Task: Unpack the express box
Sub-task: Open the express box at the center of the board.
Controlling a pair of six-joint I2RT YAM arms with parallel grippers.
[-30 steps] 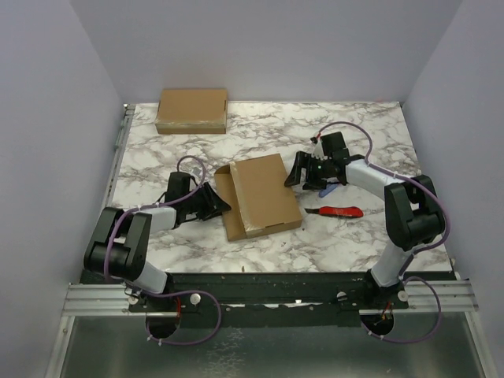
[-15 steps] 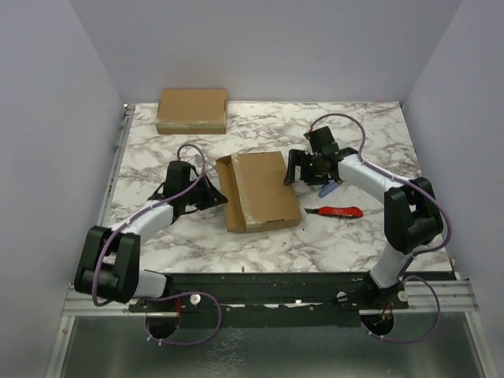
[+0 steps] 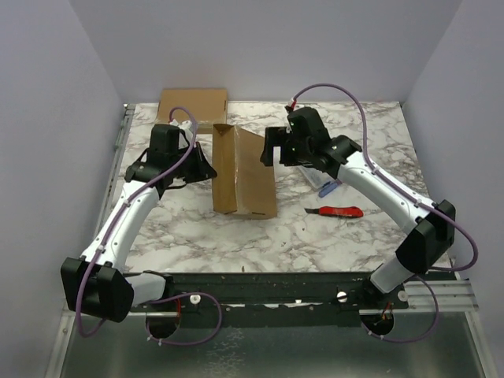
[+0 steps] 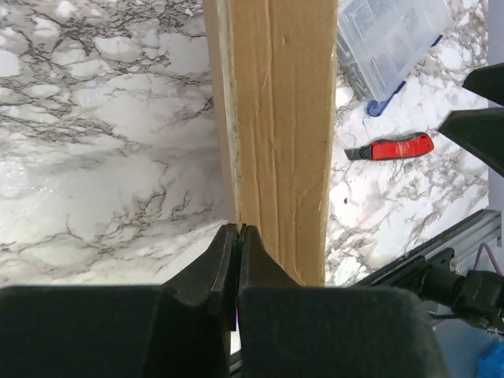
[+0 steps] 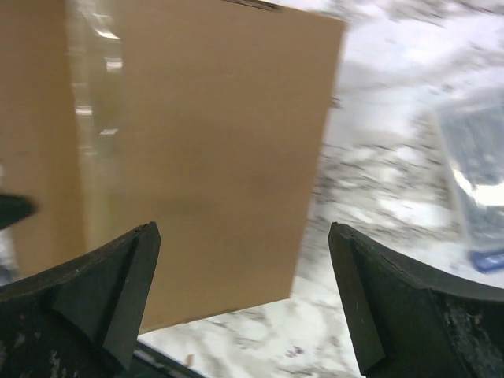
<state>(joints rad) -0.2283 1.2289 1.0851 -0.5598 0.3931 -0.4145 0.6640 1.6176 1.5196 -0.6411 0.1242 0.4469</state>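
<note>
The express box (image 3: 240,169) stands tipped on edge mid-table, its left edge pinched in the clenched left gripper (image 4: 238,230), with the right gripper (image 5: 242,230) gaping empty beside it and a clear packet (image 3: 327,186) lying out to the right, and I'd say unpacking is just starting.

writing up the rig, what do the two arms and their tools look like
The left arm and right arm have white links with black joints; a purple cable loops along each. The left tool and right tool are black, each with two wedge-shaped fingers.
</note>
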